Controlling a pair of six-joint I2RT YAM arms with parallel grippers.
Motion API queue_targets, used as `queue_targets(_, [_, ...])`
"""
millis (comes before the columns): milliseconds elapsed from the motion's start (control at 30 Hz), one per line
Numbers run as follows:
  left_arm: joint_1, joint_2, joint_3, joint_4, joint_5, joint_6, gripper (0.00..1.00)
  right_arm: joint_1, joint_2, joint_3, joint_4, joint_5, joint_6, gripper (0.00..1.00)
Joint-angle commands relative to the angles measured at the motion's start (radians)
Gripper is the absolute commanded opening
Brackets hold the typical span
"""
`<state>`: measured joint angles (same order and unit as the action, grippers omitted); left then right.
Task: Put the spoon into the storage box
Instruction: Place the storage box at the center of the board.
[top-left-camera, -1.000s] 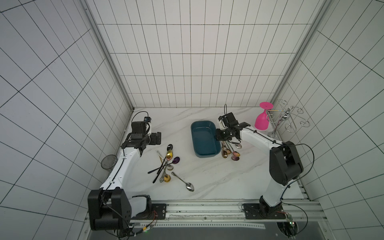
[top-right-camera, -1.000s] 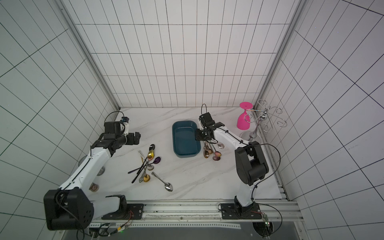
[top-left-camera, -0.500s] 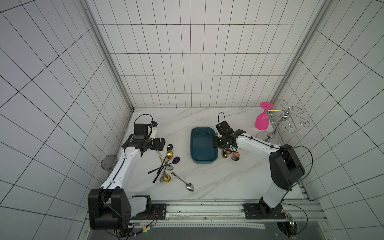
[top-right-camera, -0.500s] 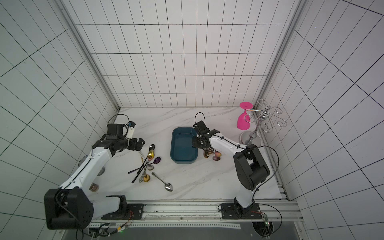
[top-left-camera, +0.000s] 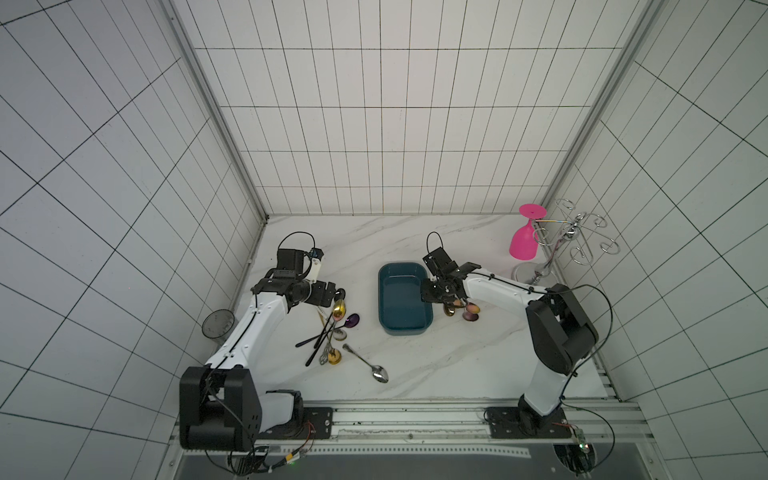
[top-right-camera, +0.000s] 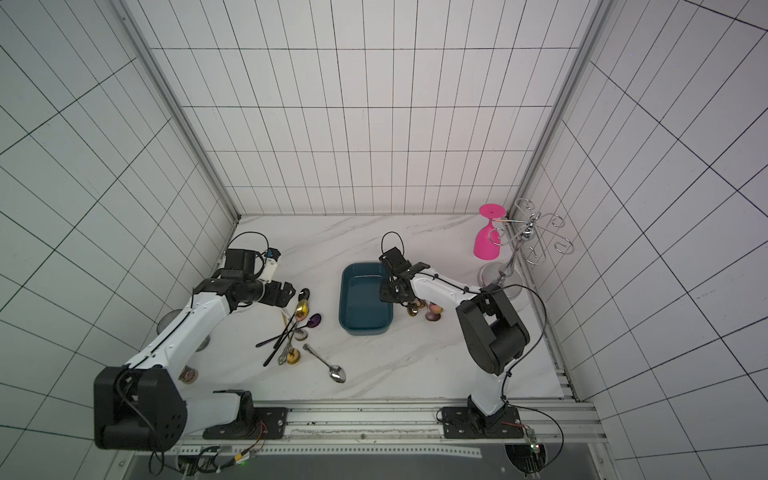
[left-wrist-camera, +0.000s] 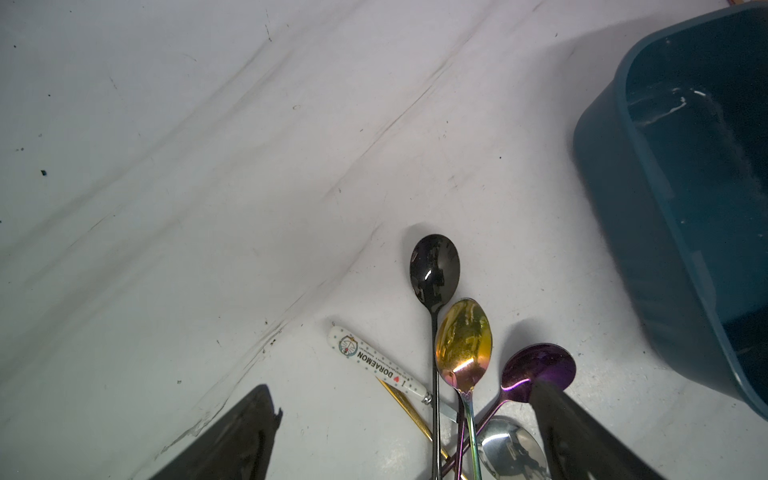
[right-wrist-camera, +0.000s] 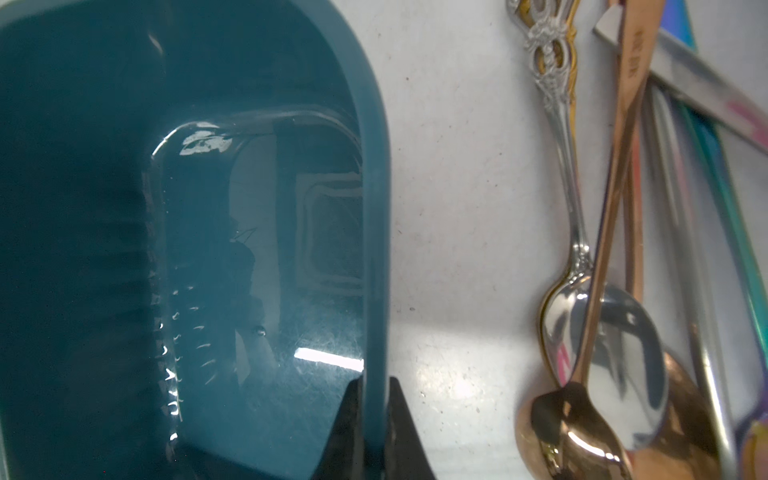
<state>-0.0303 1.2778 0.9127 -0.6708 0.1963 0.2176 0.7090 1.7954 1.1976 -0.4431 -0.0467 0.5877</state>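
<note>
Moved: storage box (top-left-camera: 405, 331) has slid toward the front edge with the right arm (top-left-camera: 498, 291); left arm (top-left-camera: 257, 320) has come in over the spoon pile (top-left-camera: 339, 309)
Right fingers (right-wrist-camera: 401, 436): pinching the box's long wall, one inside, one outside
Left fingers (left-wrist-camera: 245, 440): spread wide, holding nothing, above the pile
Box: flat on the surface (top-left-camera: 457, 374), every visible spoon outside it
Other spoons (right-wrist-camera: 602, 332): bundled just beside the box's right wall
Lone silver spoon (top-left-camera: 376, 371): apart, nearer the front
</note>
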Motion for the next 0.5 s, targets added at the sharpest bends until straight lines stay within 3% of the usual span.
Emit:
queue_targets(0, [-0.003,0.013,-0.004,0.012,0.011,-0.005,0.97,0.006,0.010,0.046,-0.075,0.036,-0.013,0.14])
queue_targets(300, [-0.005,0.031,-0.002,0.030,0.015,-0.010,0.97,-0.024,-0.050,0.180,-0.267,0.167,-0.095,0.25])
queue_targets(467, [-0.011,0.029,-0.008,0.040,0.022,-0.012,0.97,-0.092,-0.069,0.187,-0.284,0.171,-0.108,0.27])
